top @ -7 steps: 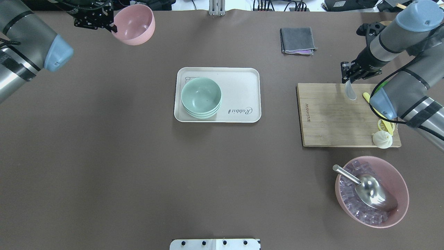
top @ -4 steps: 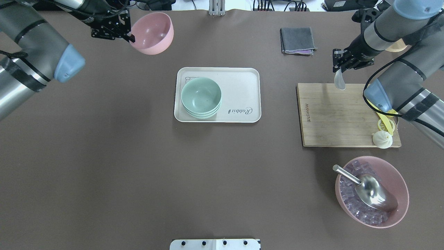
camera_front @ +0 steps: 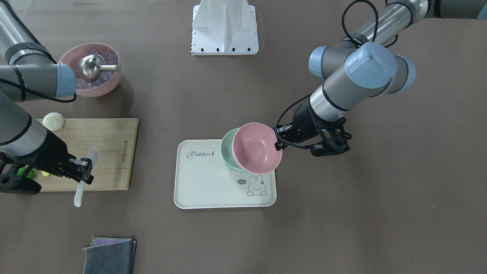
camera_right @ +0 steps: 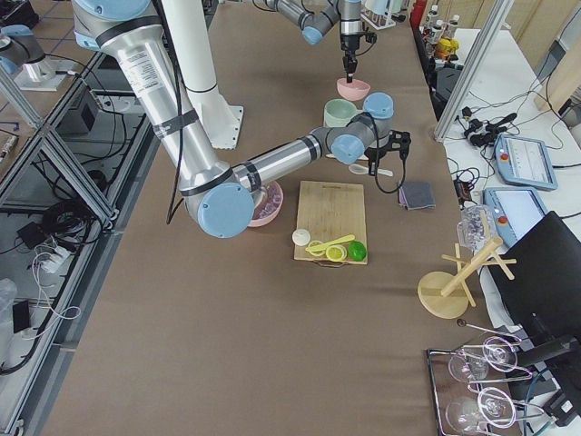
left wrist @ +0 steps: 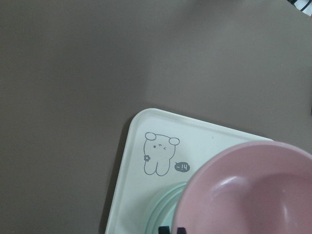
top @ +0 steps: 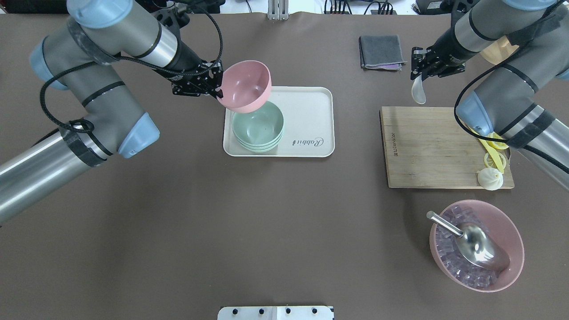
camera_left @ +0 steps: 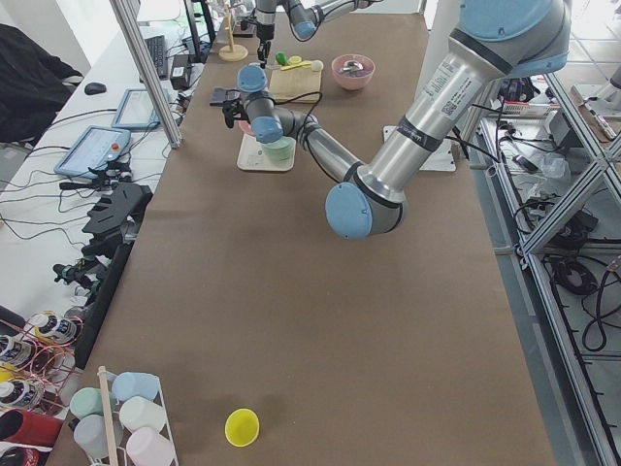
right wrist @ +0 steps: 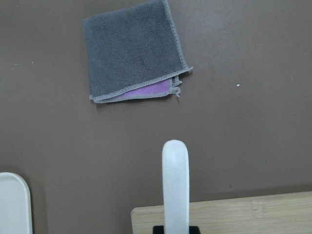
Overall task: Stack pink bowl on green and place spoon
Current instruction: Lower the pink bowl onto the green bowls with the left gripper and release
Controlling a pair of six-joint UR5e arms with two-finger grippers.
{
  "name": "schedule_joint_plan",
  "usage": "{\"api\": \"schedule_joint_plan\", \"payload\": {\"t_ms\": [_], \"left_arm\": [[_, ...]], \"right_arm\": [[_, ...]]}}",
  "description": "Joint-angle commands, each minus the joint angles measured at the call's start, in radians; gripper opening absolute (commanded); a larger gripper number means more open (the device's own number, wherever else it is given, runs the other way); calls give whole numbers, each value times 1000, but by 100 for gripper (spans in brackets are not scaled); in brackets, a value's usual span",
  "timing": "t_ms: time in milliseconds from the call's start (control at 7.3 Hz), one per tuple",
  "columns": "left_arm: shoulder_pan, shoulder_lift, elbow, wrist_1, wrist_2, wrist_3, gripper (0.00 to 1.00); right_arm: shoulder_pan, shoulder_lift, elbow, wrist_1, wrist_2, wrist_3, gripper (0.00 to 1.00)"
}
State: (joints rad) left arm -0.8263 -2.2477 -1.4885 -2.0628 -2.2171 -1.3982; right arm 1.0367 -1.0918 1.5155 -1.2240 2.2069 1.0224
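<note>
My left gripper [top: 218, 91] is shut on the rim of the pink bowl [top: 246, 86] and holds it tilted in the air above the far edge of the green bowl stack [top: 258, 126]. The stack stands on the white tray [top: 311, 124]. In the front-facing view the pink bowl [camera_front: 255, 147] overlaps the green stack [camera_front: 227, 146]. My right gripper [top: 420, 73] is shut on the handle of the white spoon [top: 418, 91] and holds it in the air beyond the far left corner of the wooden board [top: 431, 146]. The spoon also shows in the right wrist view [right wrist: 175, 187].
A folded grey cloth [top: 381, 52] lies at the far side. The board carries a white dumpling [top: 490, 178] and yellow plastic pieces [top: 493, 153]. A larger pink bowl [top: 511, 235] with clear cubes and a steel scoop [top: 471, 242] stands near right.
My left gripper has carried the pink bowl from the far left to above the tray and green stack. My right gripper has moved the spoon left and farther, off the board.
</note>
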Motion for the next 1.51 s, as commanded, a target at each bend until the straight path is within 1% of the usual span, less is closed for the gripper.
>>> {"api": "schedule_joint_plan", "payload": {"t_ms": [0,274,548,1095,1232,1369], "left_arm": [[71,2,5,-2,62,-22,0],[79,5,11,-16,77,-22,0],[95,7,42,-57,80,-22,0],[95,8,48,-57,80,-18,0],[93,7,48,-57,80,-16,15],[92,7,48,-57,80,-15,39]], "right_arm": [[2,1,31,0,1,4,0],[2,3,40,0,5,13,0],[0,3,54,1,8,62,0],[2,3,63,1,8,64,0],[0,3,63,1,8,64,0],[0,3,68,0,8,64,0]]}}
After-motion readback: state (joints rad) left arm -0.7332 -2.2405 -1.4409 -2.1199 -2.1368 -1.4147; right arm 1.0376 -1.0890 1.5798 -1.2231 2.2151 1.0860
